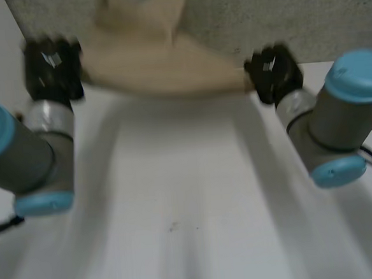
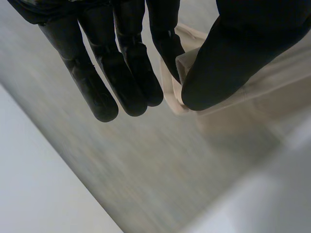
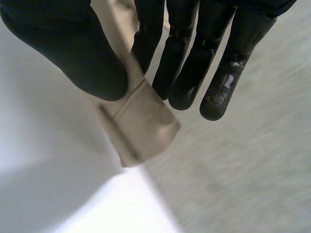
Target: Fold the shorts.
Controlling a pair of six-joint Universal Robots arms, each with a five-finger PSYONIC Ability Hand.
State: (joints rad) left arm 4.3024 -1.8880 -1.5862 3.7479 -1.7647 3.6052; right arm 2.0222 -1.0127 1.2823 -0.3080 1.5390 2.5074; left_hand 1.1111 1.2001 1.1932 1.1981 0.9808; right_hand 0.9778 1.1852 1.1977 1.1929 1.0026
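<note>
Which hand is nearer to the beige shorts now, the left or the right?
Neither, both hold them. The left hand pinches one end of the shorts between thumb and fingers; the right hand pinches the other end the same way.

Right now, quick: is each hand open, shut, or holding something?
Left hand: shut on the shorts, cloth pinched between thumb and fingers.
Right hand: shut on the shorts, a hemmed corner pinched against its thumb.
</note>
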